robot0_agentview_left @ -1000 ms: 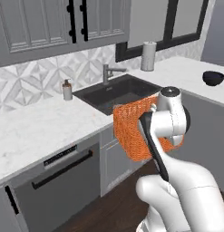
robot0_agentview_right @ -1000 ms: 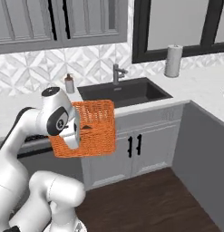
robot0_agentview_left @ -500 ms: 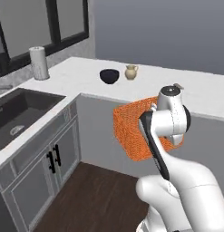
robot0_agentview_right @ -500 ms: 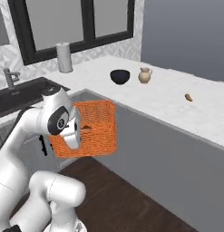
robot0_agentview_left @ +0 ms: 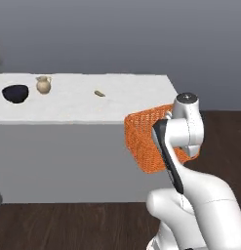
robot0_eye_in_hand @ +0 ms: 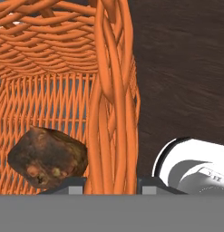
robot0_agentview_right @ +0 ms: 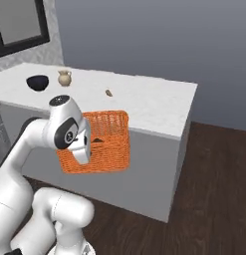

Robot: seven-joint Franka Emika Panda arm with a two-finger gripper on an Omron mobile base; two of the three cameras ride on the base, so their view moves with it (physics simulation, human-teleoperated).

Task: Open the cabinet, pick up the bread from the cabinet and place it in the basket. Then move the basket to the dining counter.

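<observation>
The orange woven basket [robot0_agentview_left: 147, 142] [robot0_agentview_right: 105, 143] hangs in the air against my wrist, in front of the near face of the dining counter [robot0_agentview_left: 73, 108] [robot0_agentview_right: 153, 106], with its rim about level with the marble top. In the hand view my gripper [robot0_eye_in_hand: 111, 187] is shut on the braided wall of the basket [robot0_eye_in_hand: 111, 86]. The bread [robot0_eye_in_hand: 47, 157], a dark brown lump, lies on the basket's floor and shows as a dark spot through the mesh [robot0_agentview_right: 97, 141].
A black bowl [robot0_agentview_left: 15, 93] [robot0_agentview_right: 38, 82], a small tan jug [robot0_agentview_left: 43, 84] [robot0_agentview_right: 64, 77] and a thin tan-brown piece [robot0_agentview_left: 98, 93] [robot0_agentview_right: 108, 92] sit on the marble slab. Dark wood floor [robot0_agentview_right: 219, 179] stretches to the right of the counter's end.
Both base views have swung from the sink and corner worktop to the long marble slab, so the base has moved. The basket stays in my grip at the same spot beside the arm.
</observation>
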